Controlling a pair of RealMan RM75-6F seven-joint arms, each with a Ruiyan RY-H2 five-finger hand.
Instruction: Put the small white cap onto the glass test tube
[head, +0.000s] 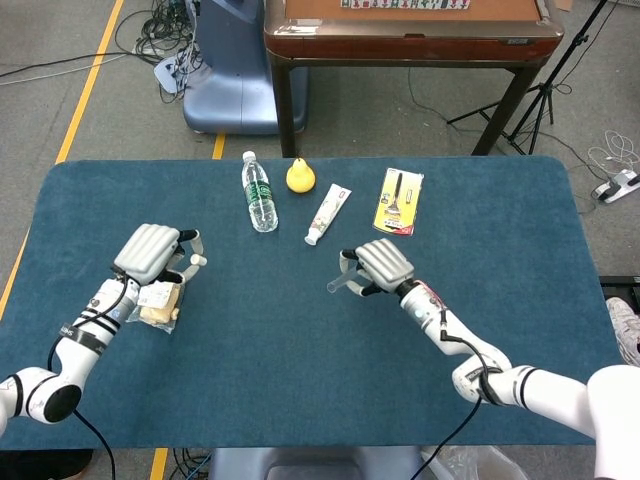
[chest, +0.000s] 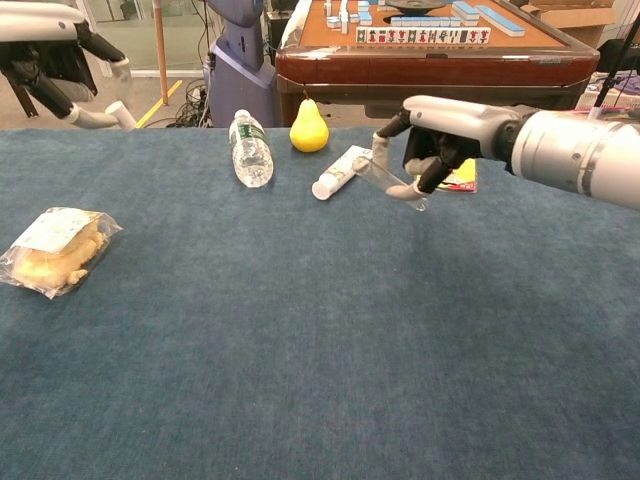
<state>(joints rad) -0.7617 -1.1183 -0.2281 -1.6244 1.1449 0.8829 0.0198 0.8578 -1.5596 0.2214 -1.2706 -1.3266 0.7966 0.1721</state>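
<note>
Right hand (chest: 440, 135) pinches the tube (chest: 388, 181), lifted, mouth toward nine o'clock. Left hand (chest: 70, 75) pinches the cap (head: 200, 260). Next, judged: bring both together and align.

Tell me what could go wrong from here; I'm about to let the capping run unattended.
The right robot hand holds the glass test tube tilted in mid-air by a light-looking pinch; it could slip or rotate. The small white cap at the left robot hand fingertips is far from the tube's mouth, so it could drop or misalign.
</note>
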